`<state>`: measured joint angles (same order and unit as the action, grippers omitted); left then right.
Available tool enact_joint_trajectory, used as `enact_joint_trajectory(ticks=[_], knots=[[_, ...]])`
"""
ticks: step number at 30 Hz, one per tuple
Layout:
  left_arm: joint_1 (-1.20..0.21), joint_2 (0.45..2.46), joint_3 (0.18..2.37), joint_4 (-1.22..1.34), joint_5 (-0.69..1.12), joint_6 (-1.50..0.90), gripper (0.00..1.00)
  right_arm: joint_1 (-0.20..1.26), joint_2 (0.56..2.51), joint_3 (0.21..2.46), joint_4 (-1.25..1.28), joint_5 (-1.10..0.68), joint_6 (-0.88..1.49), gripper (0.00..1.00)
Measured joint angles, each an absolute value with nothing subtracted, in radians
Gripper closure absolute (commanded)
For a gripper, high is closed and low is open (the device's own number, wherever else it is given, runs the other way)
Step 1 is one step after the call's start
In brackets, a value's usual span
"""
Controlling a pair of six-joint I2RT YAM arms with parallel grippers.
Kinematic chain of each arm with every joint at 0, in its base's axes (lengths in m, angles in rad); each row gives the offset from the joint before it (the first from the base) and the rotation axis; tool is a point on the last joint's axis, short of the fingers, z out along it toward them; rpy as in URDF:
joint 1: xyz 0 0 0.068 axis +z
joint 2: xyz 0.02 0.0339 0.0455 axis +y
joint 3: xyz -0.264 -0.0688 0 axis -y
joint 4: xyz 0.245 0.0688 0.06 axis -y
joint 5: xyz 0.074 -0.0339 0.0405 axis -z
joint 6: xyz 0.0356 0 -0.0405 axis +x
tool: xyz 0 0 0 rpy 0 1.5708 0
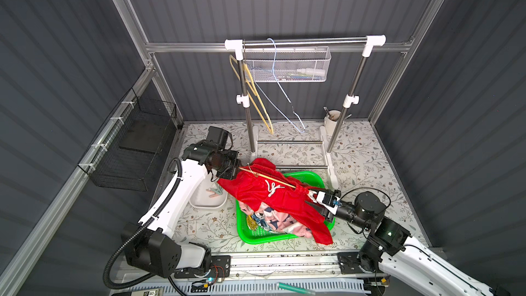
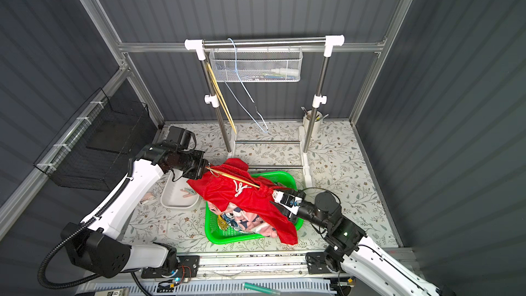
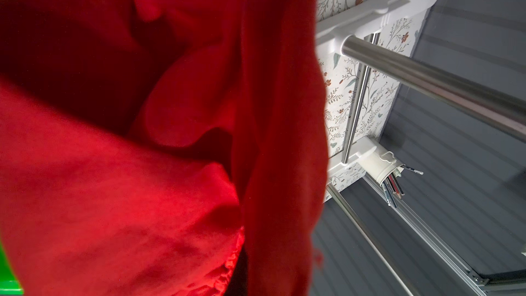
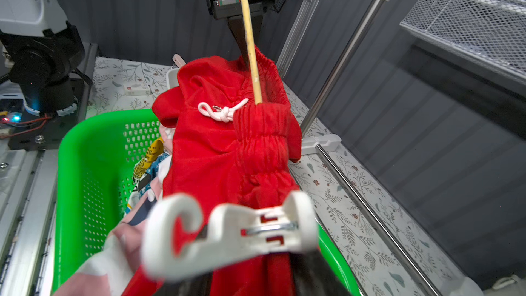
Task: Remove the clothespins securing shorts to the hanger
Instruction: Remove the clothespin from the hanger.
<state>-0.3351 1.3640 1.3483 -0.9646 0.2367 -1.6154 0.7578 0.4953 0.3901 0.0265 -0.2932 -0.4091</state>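
Note:
Red shorts point(image 1: 270, 200) with a white drawstring hang on a pale wooden hanger point(image 1: 267, 179), held level over the green basket point(image 1: 256, 237). My left gripper point(image 1: 238, 169) is shut on the hanger's left end; in the right wrist view its dark fingers point(image 4: 242, 35) close on the rod. Red cloth fills the left wrist view and hides those jaws. A white hooked clothespin point(image 4: 227, 232) sits at the bunched right end of the waistband, just in front of my right gripper point(image 4: 250, 274). Its jaws stand apart, with red cloth between them. Pink shorts point(image 1: 284, 223) and yellow-blue printed shorts point(image 1: 256, 219) lie in the basket.
A white tray point(image 1: 207, 203) left of the basket holds loose clothespins point(image 1: 217, 193). Behind stands the clothes rack point(image 1: 304, 41) with a yellow hanger point(image 1: 256, 95), a blue hanger point(image 1: 281, 89) and a mesh basket point(image 1: 287, 66). A cup point(image 1: 331, 121) stands by its right post. A black wire basket point(image 1: 133, 149) hangs on the left wall.

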Motion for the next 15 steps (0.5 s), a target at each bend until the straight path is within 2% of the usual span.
enact_joint_trajectory(ticks=[13,15], knots=[[-0.335,1.366,1.348,-0.973,0.225,-1.617,1.00,0.758,0.546,0.441,0.060,-0.334,-0.383,0.54],[-0.335,1.366,1.348,-0.973,0.224,-1.617,1.00,0.758,0.559,0.456,0.075,-0.337,-0.381,0.52]])
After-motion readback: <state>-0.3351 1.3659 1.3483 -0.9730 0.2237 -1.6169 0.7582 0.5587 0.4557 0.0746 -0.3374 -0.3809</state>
